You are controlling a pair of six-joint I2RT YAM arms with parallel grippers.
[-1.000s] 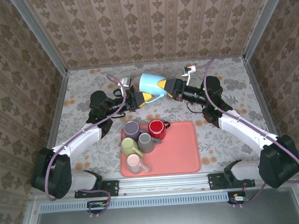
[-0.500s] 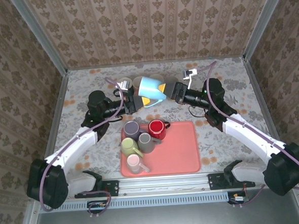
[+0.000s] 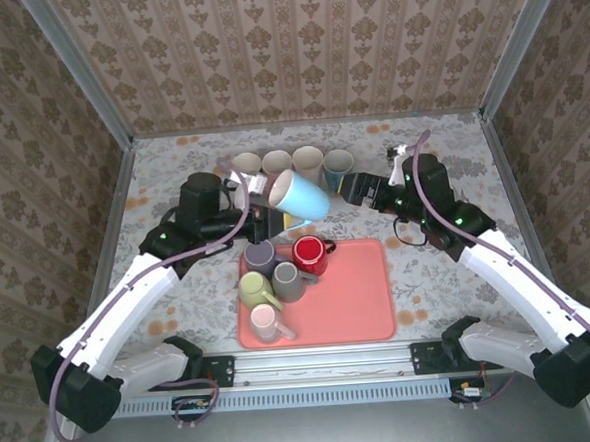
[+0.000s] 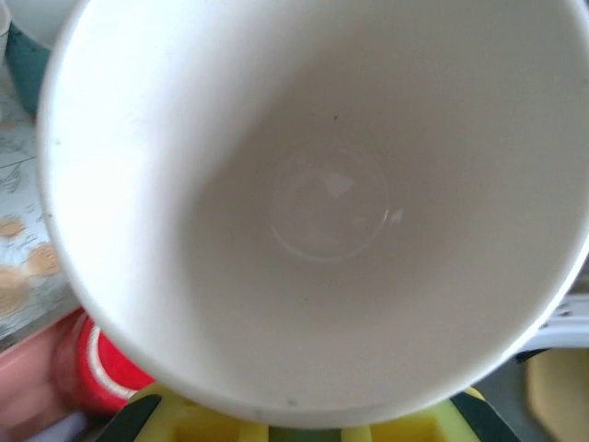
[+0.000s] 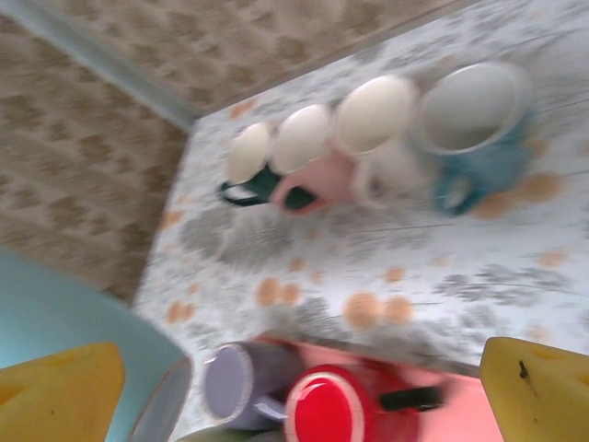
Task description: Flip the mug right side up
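Note:
The light blue mug [image 3: 299,194] hangs tilted in the air above the tray's far edge, its base pointing down and to the right. My left gripper [image 3: 280,217] is shut on its rim side. In the left wrist view the mug's white inside [image 4: 322,203] faces the camera, with the yellow fingers [image 4: 212,425] just under its rim. My right gripper [image 3: 349,189] stands open a little to the right of the mug, not touching it. From the right wrist, the mug's blue wall [image 5: 55,313] lies beside the left yellow finger [image 5: 64,396], and nothing is between the fingers.
A pink tray [image 3: 355,297] in front holds several mugs, among them a red one [image 3: 308,252] and a purple one [image 3: 260,254]. Several upright mugs [image 3: 293,162] stand in a row at the back of the table [image 3: 452,161]. Patterned walls close in three sides.
My right gripper has opened, let go of the mug and drawn back to the right. My left arm has carried the mug slightly nearer, uncovering the back row of mugs.

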